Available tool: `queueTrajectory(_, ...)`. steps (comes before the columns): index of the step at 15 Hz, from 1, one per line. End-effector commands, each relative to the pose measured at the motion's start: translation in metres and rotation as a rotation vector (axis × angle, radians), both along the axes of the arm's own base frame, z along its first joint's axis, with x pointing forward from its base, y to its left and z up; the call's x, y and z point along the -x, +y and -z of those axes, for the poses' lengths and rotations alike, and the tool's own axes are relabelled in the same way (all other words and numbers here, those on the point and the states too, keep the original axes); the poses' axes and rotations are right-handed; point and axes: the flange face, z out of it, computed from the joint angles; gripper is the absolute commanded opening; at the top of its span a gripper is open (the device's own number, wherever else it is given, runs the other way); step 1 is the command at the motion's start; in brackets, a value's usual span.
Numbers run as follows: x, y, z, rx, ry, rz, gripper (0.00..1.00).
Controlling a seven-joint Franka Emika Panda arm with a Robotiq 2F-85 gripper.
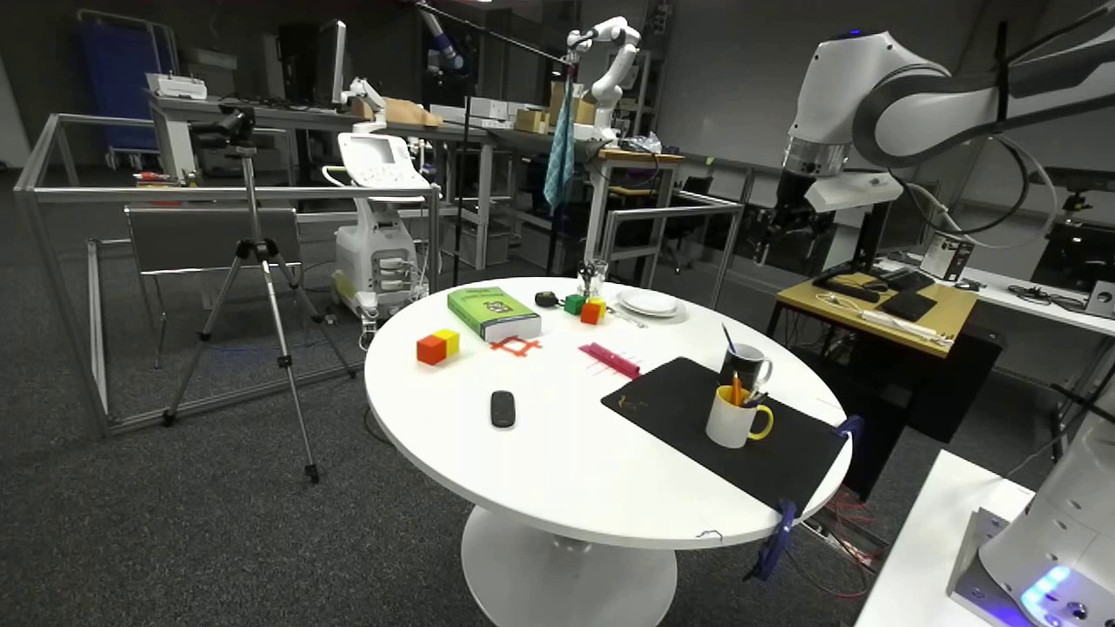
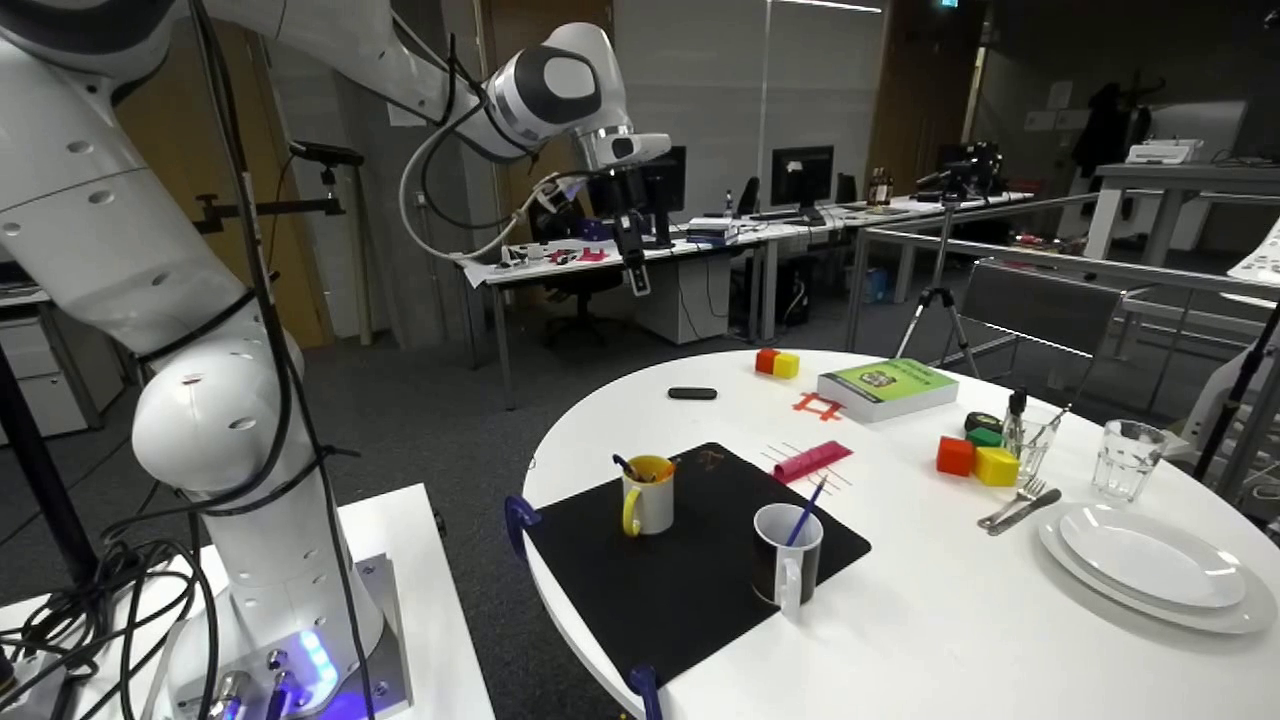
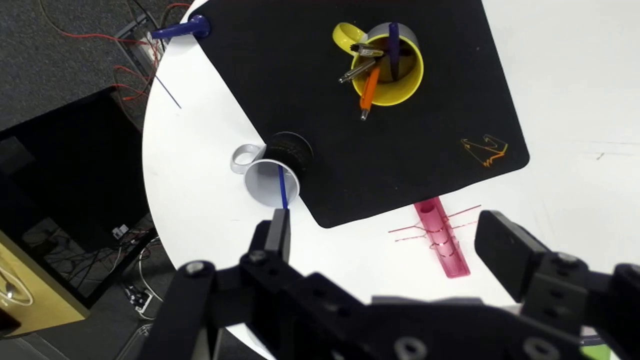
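Gripper [image 3: 385, 222] hangs wide open, empty, above the table [image 3: 195, 160]

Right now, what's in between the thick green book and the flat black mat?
A flat orange-red lattice lies by the book and a long pink trough by the mat; both exterior views show them.

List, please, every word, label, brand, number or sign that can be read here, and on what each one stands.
No text can be read for certain.
Green book: cover lettering, too small and blurred.
Black mug: any print, too faint.
Black mat: orange lines, no letters made out.
Lit sign, top of an exterior view: cut off.
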Motion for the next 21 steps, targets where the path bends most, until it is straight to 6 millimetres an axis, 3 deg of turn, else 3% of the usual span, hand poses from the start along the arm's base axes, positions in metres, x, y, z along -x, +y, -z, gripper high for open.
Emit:
queueTrajectory(1,-0.003,0.006,0.022,-0.006,-0.044,0.004,1.0)
queueTrajectory(6,-0.009,0.004,0.05,-0.06,0.017,-0.048,1.0)
queueTrajectory(12,-0.009,0.001,0.055,-0.089,0.054,-0.053,1.0)
queueTrajectory(14,-0.009,-0.004,0.055,-0.04,0.023,0.036,1.0)
queueTrajectory(17,-0.013,-0.002,0.075,0.006,-0.057,0.164,1.0)
queueTrajectory(21,-0.018,0.006,0.12,0.054,-0.086,0.268,1.0)
